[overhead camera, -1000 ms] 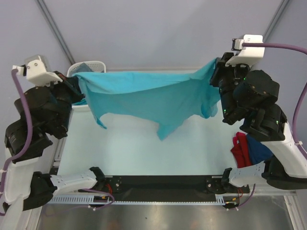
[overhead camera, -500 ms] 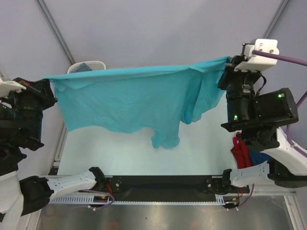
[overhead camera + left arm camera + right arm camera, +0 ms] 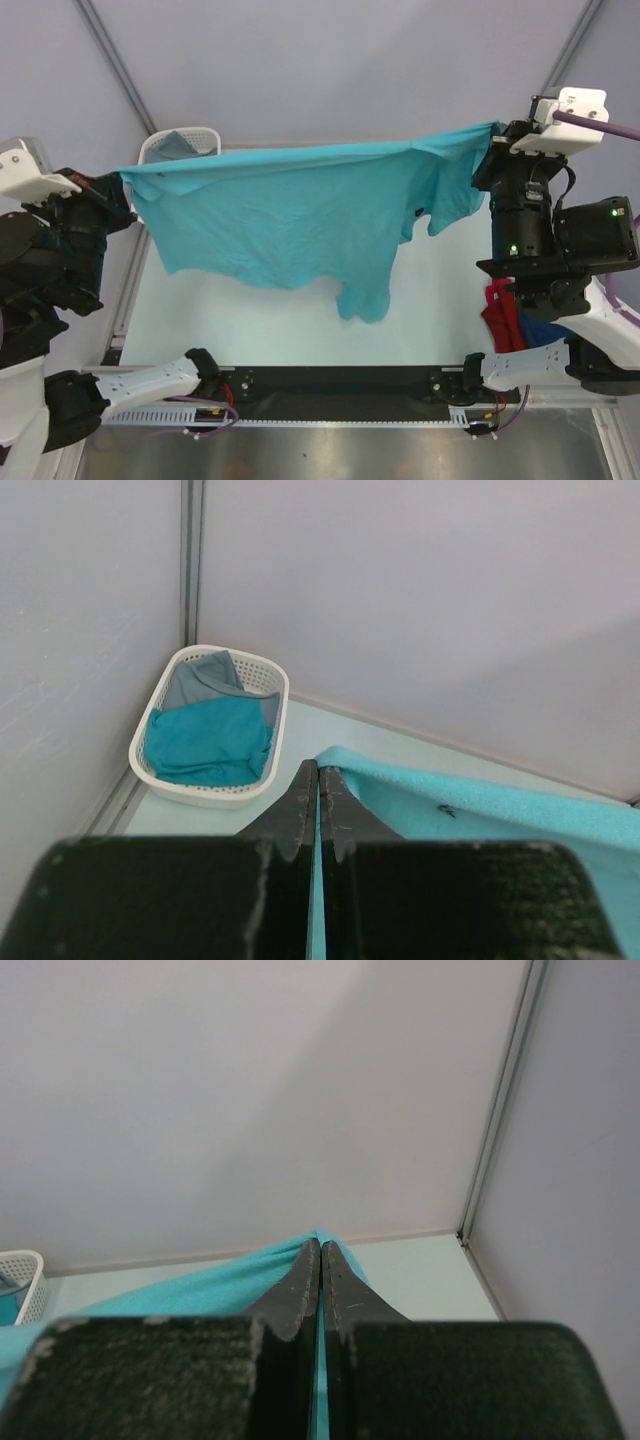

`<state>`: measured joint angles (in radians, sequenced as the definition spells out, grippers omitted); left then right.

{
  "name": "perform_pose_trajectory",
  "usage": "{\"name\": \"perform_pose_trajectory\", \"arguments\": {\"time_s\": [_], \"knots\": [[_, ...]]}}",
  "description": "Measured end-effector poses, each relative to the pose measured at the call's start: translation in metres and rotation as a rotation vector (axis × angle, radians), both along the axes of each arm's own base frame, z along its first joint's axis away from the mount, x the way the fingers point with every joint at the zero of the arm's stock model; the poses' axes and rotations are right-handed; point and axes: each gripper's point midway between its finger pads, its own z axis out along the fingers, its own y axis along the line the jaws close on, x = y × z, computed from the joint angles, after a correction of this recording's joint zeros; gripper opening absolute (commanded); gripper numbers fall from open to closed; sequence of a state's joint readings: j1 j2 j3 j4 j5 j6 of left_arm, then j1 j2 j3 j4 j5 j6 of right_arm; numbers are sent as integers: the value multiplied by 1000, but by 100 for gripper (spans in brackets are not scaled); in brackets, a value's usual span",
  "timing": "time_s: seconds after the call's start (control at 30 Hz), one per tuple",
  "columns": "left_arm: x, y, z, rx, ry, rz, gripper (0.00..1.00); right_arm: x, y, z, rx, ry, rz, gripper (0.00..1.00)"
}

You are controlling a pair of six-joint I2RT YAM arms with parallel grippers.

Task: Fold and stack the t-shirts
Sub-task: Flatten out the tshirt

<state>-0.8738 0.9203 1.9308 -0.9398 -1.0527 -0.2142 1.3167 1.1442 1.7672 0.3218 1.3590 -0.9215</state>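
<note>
The teal t-shirt hangs spread wide above the desk, its top edge taut between both tools. The left tool is pinched tight on its left corner; the right tool is clamped likewise on its right corner. A red t-shirt lies near right

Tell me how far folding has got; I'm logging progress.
Done: red shirt and navy shirt piled by the right arm. In hand: left end effector and right end effector hold the teal t-shirt stretched aloft, unfolded. Left: folding it, plus teal garment and grey garment in the basket.
</note>
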Motion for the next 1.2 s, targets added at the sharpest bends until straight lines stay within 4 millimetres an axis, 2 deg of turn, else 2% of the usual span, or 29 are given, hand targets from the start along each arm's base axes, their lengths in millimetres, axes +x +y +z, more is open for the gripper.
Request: {"name": "perform_pose_trajectory", "arguments": {"time_s": [0.3,0.53,0.67,0.9,1.07,1.2], "knots": [[-4,1,-16,7,19,-19,0,0,-7,-6,1,-1,-11,0],[14,-19,-49,92,91,-9,0,11,-7,-20,-14,8,-65,0],[15,-20,-50,89,90,-14,0,10,-12,-21,4,9,-62,0],[-1,-12,-34,6,21,-82,0,1,-18,-14,36,-5,-21,0],[-13,-6,3,-58,-54,-129,0,-1,-14,1,31,-17,1,0],[-14,-9,36,-93,-96,-150,0,-3,-8,15,31,-25,22,0]]}}
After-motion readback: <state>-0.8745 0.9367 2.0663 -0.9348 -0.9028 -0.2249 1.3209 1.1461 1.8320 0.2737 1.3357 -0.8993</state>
